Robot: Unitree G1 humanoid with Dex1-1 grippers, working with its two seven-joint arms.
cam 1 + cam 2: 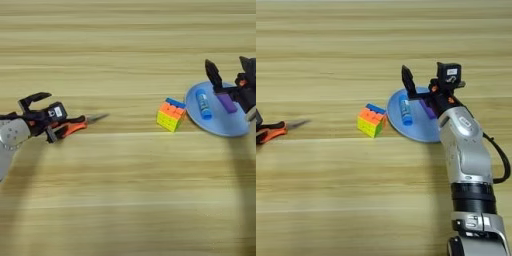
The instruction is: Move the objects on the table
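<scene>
The pliers [75, 126] with orange-black handles lie on the table [125, 200] at the left, tips pointing right and blurred. My left gripper [42, 116] is at their handle end, open: one black finger [35, 98] stands well above the handles. A multicolour puzzle cube [171, 114] sits right of centre. Beside it the round light-blue plate [220, 127] bears a blue tube [203, 104] and a purple block [226, 102]. My right gripper [230, 75] hangs open over the plate's far side, its fingers [407, 80] pointing past the rim, beyond the purple block.
The right forearm [466, 160] reaches up from the near right edge and crosses the plate's near rim. Bare light wood lies along the back and across the near middle of the table.
</scene>
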